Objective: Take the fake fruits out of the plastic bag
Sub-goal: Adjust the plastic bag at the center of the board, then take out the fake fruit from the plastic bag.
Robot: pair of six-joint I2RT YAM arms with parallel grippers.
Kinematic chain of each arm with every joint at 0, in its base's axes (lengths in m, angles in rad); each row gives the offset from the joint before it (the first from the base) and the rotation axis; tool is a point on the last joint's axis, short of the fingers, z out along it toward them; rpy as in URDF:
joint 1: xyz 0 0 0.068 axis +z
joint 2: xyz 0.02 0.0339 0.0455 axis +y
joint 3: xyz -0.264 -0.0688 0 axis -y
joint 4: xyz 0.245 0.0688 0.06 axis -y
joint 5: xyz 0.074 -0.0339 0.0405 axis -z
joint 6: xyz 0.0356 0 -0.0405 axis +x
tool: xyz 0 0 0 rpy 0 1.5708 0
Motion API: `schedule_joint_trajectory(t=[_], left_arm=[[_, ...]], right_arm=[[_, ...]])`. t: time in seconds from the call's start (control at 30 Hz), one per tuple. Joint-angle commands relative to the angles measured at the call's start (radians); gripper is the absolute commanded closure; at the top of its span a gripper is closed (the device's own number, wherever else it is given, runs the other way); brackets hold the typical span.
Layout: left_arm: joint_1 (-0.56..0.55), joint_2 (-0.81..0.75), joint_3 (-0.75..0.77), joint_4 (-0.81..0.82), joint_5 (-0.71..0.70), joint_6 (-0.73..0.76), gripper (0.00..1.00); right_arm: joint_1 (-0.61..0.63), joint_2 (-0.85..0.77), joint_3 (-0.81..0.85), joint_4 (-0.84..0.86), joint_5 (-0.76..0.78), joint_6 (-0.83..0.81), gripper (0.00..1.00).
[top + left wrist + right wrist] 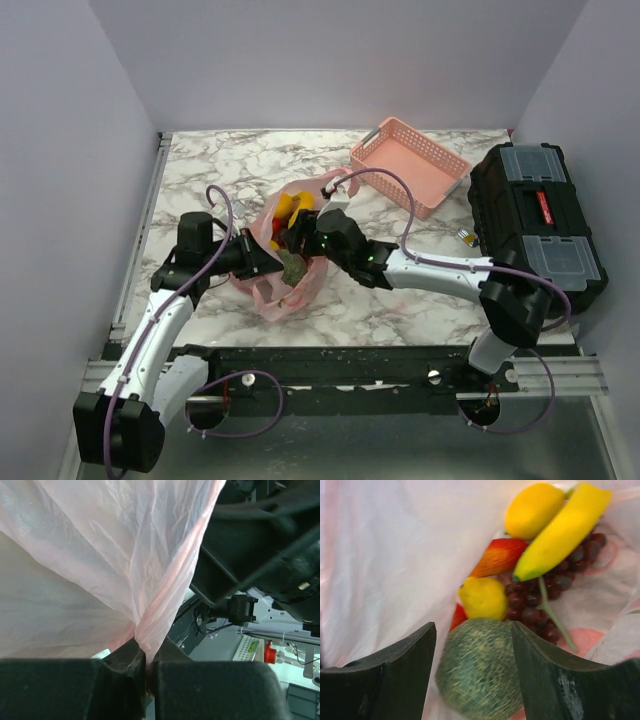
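— Where do we have the plastic bag?
— On the marble surface, between our two arms. Our left pincer is clamped tight on a gathered fold of it.
— And our right pincer?
— In the bag's mouth, jaws apart, one on either side of the green melon. The banana and grapes lie just beyond, inside the bag.

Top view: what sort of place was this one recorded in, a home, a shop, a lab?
Most likely a robot test cell in a lab: a marble-patterned tabletop boxed in by plain pale walls, a metal mounting rail along its near edge, and a black toolbox and pink basket as props.
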State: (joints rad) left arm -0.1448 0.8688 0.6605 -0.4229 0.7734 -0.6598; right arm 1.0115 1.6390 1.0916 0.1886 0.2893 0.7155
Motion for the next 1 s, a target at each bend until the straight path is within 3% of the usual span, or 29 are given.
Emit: schedule_joint_trajectory(t=[0.0,0.17,0.3,0.4,0.5,0.63,0.8,0.97], left_arm=[[-0.033,0.017,0.029,0.059,-0.041,0.001,0.96],[-0.035,-0.024,0.019,0.055,-0.059,0.001,0.96],[-0.036,-0.065,-0.014,0.047,-0.056,-0.008,0.94],[-0.039,-0.114,-0.036,0.039,-0.039,-0.033,0.78],[-0.039,-0.181,-0.038,0.008,-0.040,-0.041,0.51],[-0.039,-0.256,0.036,-0.085,-0.148,0.027,0.26],[-0.041,-0.208,0.190,-0.150,-0.298,0.134,0.20],[-0.045,-0.100,0.298,-0.137,-0.411,0.214,0.17]], right_arm=[[0.001,0.065,0.025,0.014,0.248,0.042,0.36],[0.000,-0.036,-0.105,-0.059,0.422,0.030,0.36],[0.000,-0.135,-0.269,-0.049,0.375,-0.019,0.36],[0.000,-0.168,-0.364,-0.028,0.231,-0.055,0.35],[0.000,-0.184,-0.426,0.015,0.096,-0.075,0.35],[0.000,-0.227,-0.466,0.032,0.051,-0.099,0.35],[0.000,-0.337,-0.470,-0.006,0.079,-0.106,0.32],[0.001,-0.385,-0.429,0.027,0.041,-0.010,0.31]])
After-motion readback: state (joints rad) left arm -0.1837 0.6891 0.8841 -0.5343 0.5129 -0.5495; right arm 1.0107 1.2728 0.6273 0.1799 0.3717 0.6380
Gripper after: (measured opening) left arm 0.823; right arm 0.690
